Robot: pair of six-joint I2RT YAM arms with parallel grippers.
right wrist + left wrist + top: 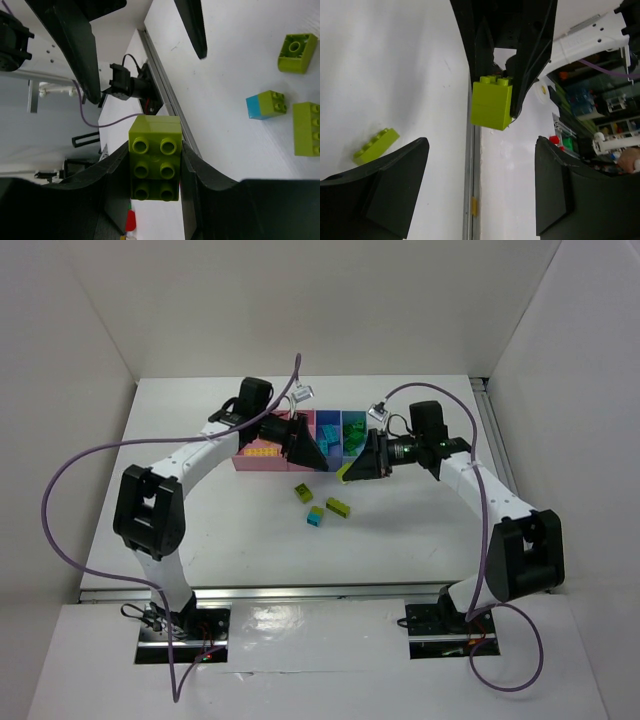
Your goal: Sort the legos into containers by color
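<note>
Your right gripper (354,469), at the centre of the overhead view, pinches a glossy lime green studded plastic brick (154,162) between its black fingers (112,175). The brick appears lifted off the white worktop (420,530), just below the right end of the row of pink and blue plastic bins (250,463).

The left gripper (308,452) hangs close beside it, fingers spread and empty. The likely risk is crowding: with both arms this near the bins, a careless move could bump them together or jar the brick loose.

The brick is two studs wide and gripped on its smooth sides. Other small lime and cyan bricks (337,506) lie loose at lower centre.
</note>
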